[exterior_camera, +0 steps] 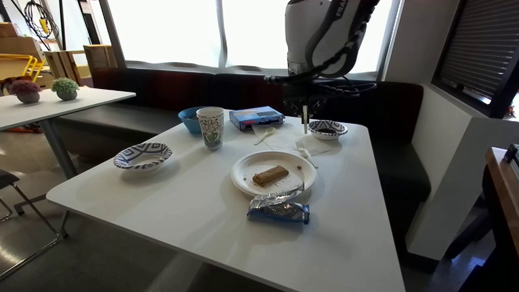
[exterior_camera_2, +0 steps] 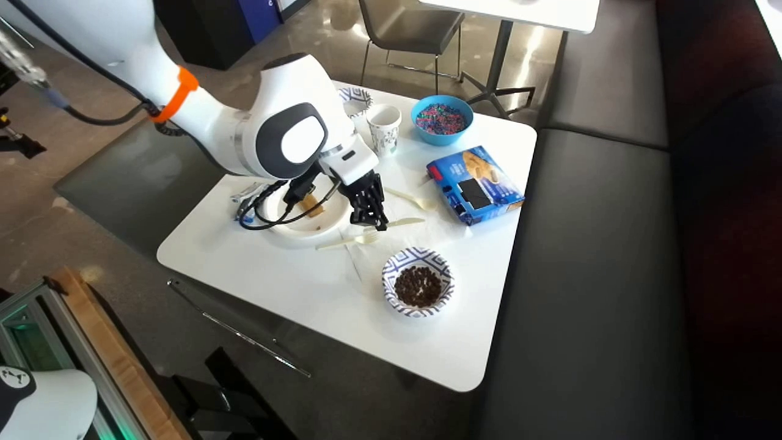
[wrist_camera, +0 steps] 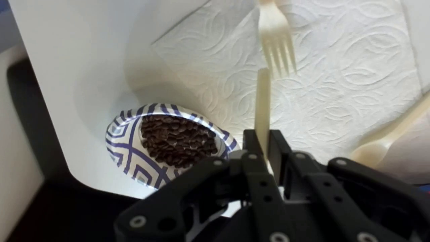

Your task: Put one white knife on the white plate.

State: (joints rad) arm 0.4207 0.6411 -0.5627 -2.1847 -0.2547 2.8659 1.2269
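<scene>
The white knife (wrist_camera: 263, 97) is held between the fingertips of my gripper (wrist_camera: 267, 144), which is shut on it. In both exterior views the knife (exterior_camera: 305, 121) (exterior_camera_2: 405, 222) is lifted above the table at the gripper's tips (exterior_camera_2: 377, 223). The white plate (exterior_camera: 240, 172) is a round shallow plate with a brown wafer bar on it. In an exterior view the plate (exterior_camera_2: 333, 211) lies beside the gripper, partly covered by the arm and cables. The plate is out of the wrist view.
A white fork (wrist_camera: 275, 37) lies below the knife on a paper napkin (wrist_camera: 336, 101). A spoon (wrist_camera: 371, 151), a patterned bowl of coffee beans (exterior_camera_2: 449, 281), a blue cookie box (exterior_camera_2: 482, 183), a paper cup (exterior_camera: 211, 127), a blue bowl (exterior_camera_2: 467, 122) and a foil wrapper (exterior_camera: 279, 211) stand around.
</scene>
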